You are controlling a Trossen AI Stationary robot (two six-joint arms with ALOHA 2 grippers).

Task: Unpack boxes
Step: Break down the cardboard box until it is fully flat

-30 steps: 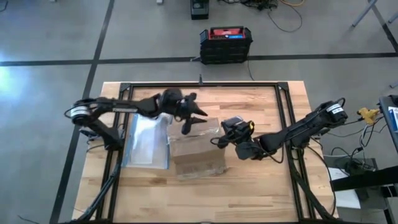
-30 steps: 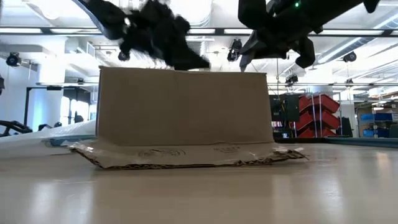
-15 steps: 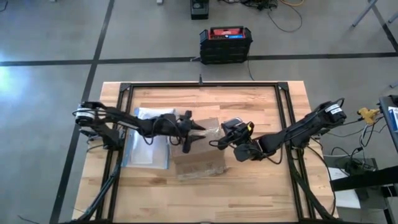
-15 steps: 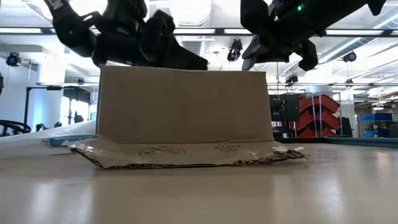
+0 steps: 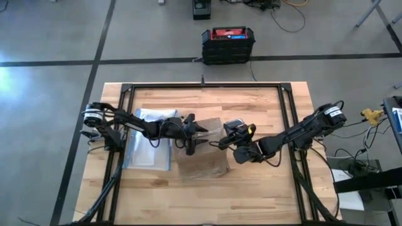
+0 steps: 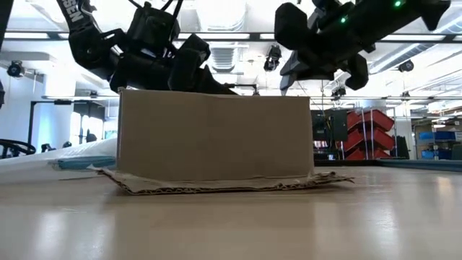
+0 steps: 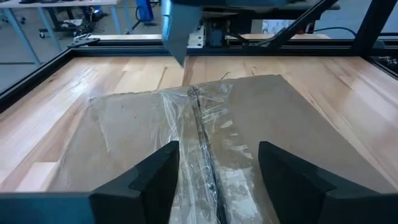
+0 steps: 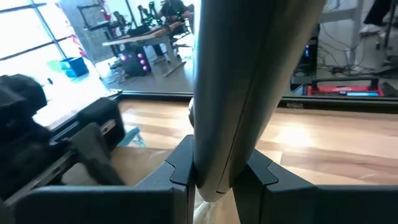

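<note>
A pale wooden table top (image 5: 251, 194) edged by a black metal frame is seen from above, standing on a grey floor where a black-and-red plastic case (image 5: 228, 44) is set beyond the far edge. A plain brown corrugated cardboard box (image 5: 202, 149) is placed near the table's middle, its top seam covered with crinkled shiny clear tape (image 7: 208, 146) and its lower flaps splayed flat. Beside it a flat clear plastic pouch with a blue edge (image 5: 146, 150) is laid. The left gripper (image 5: 194, 137) is held over the box top, fingers half open astride the taped seam. The right gripper (image 5: 225, 142) is positioned at the box's other side, clamped on a long grey blade-like tool (image 8: 233, 93), apparently a cutter.
</note>
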